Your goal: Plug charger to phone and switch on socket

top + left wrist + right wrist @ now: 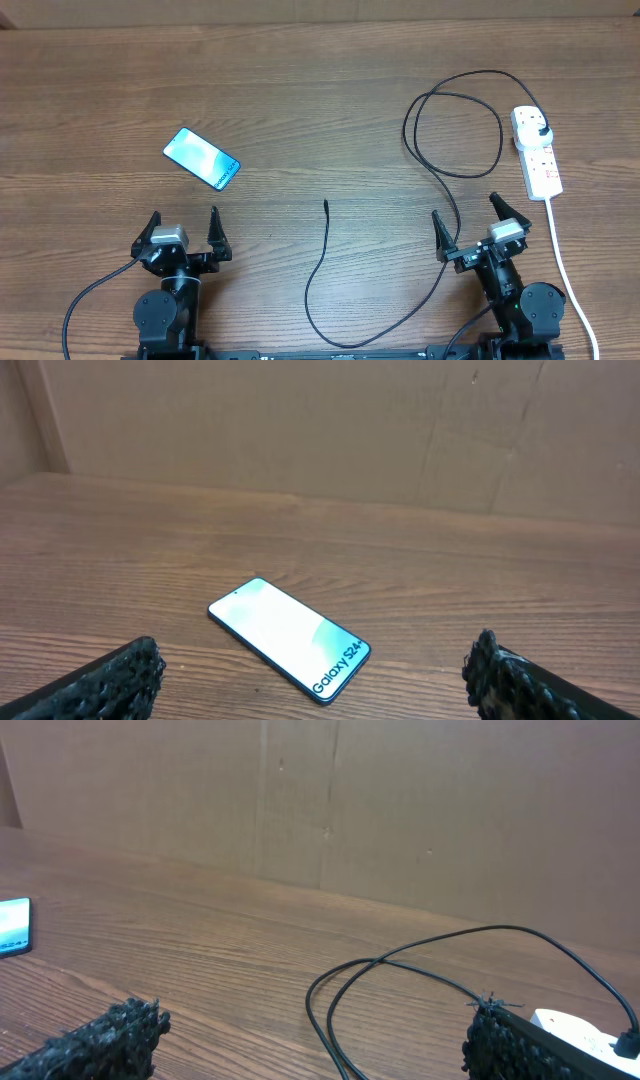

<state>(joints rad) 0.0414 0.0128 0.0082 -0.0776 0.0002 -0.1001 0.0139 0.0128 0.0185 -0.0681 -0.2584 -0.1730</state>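
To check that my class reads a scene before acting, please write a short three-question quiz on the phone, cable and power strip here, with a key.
1. True or false: the cable has its free tip lying on the table, apart from the phone.
2. Where in the power strip does the black plug sit? A: the end farthest from the arms. B: the middle. C: the end nearest the arms.
3. Fill in: the left gripper and right gripper both stand ____, holding nothing.

Key: 1 true; 2 A; 3 open.
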